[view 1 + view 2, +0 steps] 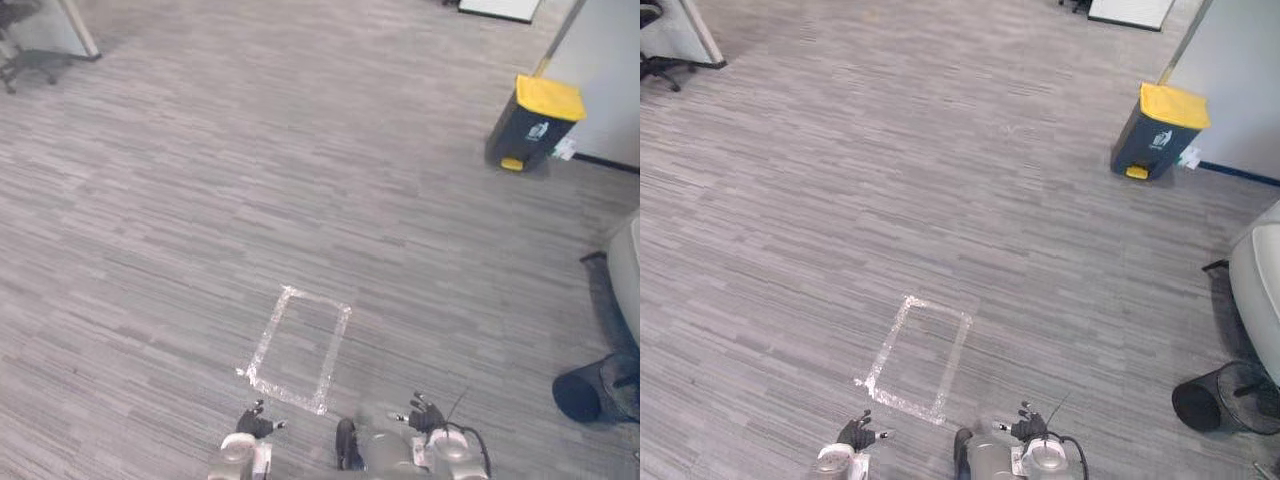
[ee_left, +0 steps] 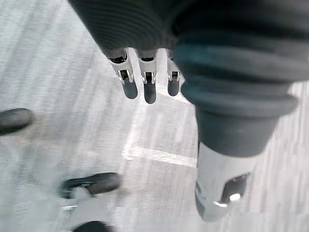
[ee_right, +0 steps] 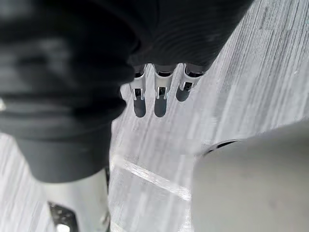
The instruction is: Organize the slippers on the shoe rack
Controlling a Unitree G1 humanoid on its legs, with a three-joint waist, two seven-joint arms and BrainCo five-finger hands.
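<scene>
— What are its hands doing?

— Both are low down in front of it, over the grey striped floor [image 1: 180, 200]. The left hand [image 1: 255, 422] has its fingers [image 2: 149, 92] straight and pointing down, a little apart from each other, with nothing in them. The right hand [image 1: 425, 413] is the same: its fingers [image 3: 159, 104] are straight, loose and carrying nothing.

— What is under them?

— A rectangle of pale tape [image 1: 265, 335] is stuck to the floor just ahead of the two hands, nearer the left one. From the left wrist you can see a strip of that tape [image 2: 159, 155] past the fingertips.

— And the slippers?

— From where I stand I cannot tell where they are, nor the rack.

— Anything else around?

— A dark bin with a yellow lid [image 1: 537, 122] stands far off to the right, close to a pale wall [image 1: 605, 70]. A black mesh waste basket [image 1: 592, 392] stands upright at the right edge, much nearer the robot. An office chair [image 1: 25, 62] stands in the far left corner, well apart from everything else.
</scene>
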